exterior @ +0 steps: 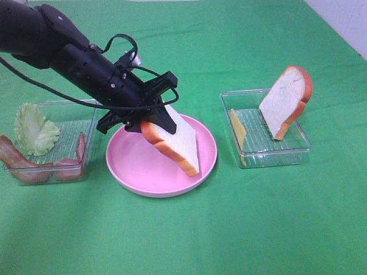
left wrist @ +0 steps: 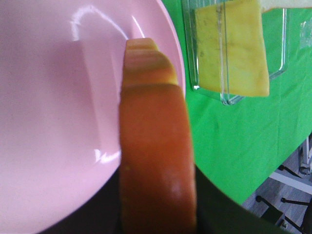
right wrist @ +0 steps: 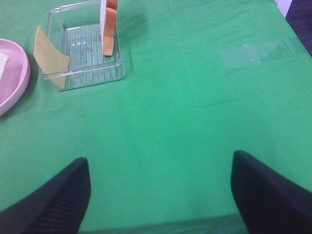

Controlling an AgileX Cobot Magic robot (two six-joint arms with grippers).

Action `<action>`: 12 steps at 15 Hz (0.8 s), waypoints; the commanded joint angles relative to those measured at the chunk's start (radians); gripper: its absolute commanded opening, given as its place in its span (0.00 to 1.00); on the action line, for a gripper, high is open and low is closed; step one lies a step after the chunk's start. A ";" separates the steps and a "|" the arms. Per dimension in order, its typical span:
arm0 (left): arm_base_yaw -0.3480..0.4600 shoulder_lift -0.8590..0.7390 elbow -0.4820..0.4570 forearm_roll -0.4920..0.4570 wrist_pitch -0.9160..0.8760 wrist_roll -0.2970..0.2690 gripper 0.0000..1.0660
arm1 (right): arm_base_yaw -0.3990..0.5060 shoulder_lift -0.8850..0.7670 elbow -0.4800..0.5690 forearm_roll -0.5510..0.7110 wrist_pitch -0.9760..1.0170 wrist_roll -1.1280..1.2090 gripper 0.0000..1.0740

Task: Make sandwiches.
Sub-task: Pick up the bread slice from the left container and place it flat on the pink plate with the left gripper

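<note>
Left claw (exterior: pixel 157 117) is clamped on a bread slice (exterior: pixel 180 143) tilted over the pink plate (exterior: pixel 132 182), so the sandwich is judged barely begun, a flat release onto the plate is called for next, and the right claw (right wrist: pixel 161 195) is spread, empty, above the counter (right wrist: pixel 195 97).

There are two bread slices, white with orange-brown crust: the left bread slice (exterior: pixel 178 143) and the right bread slice (exterior: pixel 284 100). There is one pink plate (exterior: pixel 137 172). Two clear trays stand out, the left tray (exterior: pixel 63 103) and the right tray (exterior: pixel 275 153). One lettuce leaf (exterior: pixel 34 129) and one yellow cheese slice (exterior: pixel 238 129) show. The bacon strips (exterior: pixel 17 157) look like three, but they overlap, so the count is uncertain. Two tools show: the left tool (exterior: pixel 157 117) and the right tool (right wrist: pixel 161 190). One green bench (exterior: pixel 183 240) carries everything.
</note>
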 commanded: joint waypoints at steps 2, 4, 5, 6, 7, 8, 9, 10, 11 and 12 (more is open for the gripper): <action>-0.004 0.023 -0.044 -0.012 -0.022 -0.010 0.00 | -0.003 -0.032 0.002 0.003 -0.004 -0.008 0.72; -0.004 0.042 -0.054 -0.017 -0.010 -0.016 0.00 | -0.003 -0.032 0.002 0.003 -0.004 -0.008 0.72; -0.004 0.056 -0.054 -0.021 -0.005 -0.016 0.00 | -0.003 -0.031 0.002 0.003 -0.004 -0.008 0.72; -0.004 0.061 -0.054 -0.022 0.001 -0.018 0.00 | -0.003 -0.031 0.002 0.003 -0.004 -0.008 0.72; -0.004 0.072 -0.054 -0.023 0.001 -0.019 0.00 | -0.003 -0.031 0.002 0.003 -0.004 -0.008 0.72; -0.004 0.072 -0.054 -0.024 0.000 -0.019 0.00 | -0.003 -0.031 0.002 0.003 -0.004 -0.008 0.72; -0.004 0.072 -0.054 -0.023 0.001 -0.019 0.00 | -0.003 -0.031 0.002 0.003 -0.004 -0.008 0.72; -0.004 0.072 -0.054 -0.021 0.001 -0.020 0.00 | -0.003 -0.031 0.002 0.003 -0.004 -0.008 0.72; -0.004 0.072 -0.054 -0.021 0.001 -0.024 0.04 | -0.003 -0.031 0.002 0.003 -0.004 -0.008 0.72; -0.004 0.072 -0.054 -0.021 0.001 -0.024 0.07 | -0.003 -0.031 0.002 0.003 -0.004 -0.008 0.72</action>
